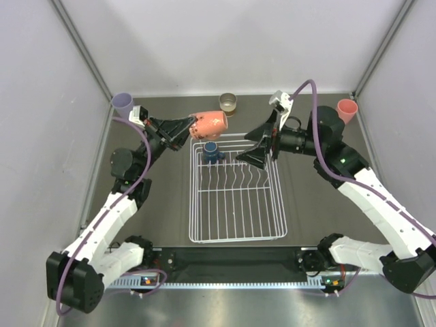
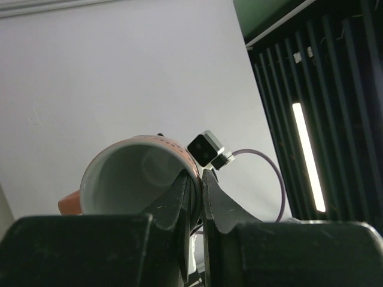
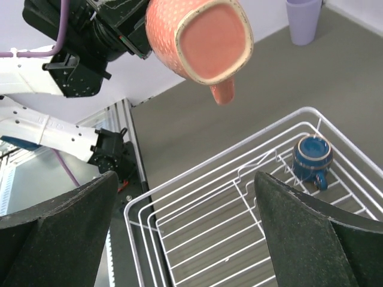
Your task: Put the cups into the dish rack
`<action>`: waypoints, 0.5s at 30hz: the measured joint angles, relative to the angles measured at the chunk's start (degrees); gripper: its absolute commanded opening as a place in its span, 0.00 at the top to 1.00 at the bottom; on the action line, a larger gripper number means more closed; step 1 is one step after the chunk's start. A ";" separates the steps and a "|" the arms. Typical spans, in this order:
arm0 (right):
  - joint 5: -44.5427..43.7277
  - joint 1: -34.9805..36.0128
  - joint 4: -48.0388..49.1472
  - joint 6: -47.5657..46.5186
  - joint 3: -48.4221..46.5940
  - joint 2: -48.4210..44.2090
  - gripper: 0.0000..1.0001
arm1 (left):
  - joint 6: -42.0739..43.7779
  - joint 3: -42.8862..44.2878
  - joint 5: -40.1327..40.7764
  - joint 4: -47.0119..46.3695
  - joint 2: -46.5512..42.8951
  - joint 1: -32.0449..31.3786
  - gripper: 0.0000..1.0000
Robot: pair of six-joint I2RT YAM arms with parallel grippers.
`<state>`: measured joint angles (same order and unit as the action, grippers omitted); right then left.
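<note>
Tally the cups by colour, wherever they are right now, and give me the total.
lavender tumbler: 1
pink tumbler: 1
orange mug: 1
dark blue mug: 1
brown cup: 1
Total: 5 cups

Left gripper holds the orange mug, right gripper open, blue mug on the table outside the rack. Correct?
No: the blue mug stands inside the rack, in a corner, as the right wrist view shows. The left gripper does hold the orange mug, and the right gripper is open.
</note>
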<state>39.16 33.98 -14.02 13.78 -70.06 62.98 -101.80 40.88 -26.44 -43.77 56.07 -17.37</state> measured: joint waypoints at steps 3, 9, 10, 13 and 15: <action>0.50 0.13 3.10 -0.98 0.35 0.15 0.09 | -1.73 -1.64 3.26 -0.61 -1.86 -1.25 1.00; 1.16 1.22 12.68 -1.42 3.06 1.25 0.18 | -5.07 -5.49 8.24 -1.73 -5.31 -2.54 1.00; 1.33 1.40 13.97 -1.51 3.06 1.95 0.19 | -5.55 -5.55 8.61 -1.81 -5.33 -2.54 1.00; 2.84 1.68 17.59 -1.77 3.04 5.05 0.22 | -6.82 -5.55 9.27 -2.40 -5.31 -2.58 1.00; 4.11 1.77 19.21 -1.77 3.04 7.10 0.23 | -7.52 -5.55 9.35 -2.82 -5.33 -2.60 1.00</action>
<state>43.27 35.75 5.19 12.01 -67.02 70.08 -109.32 35.33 -17.08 -46.59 50.74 -19.97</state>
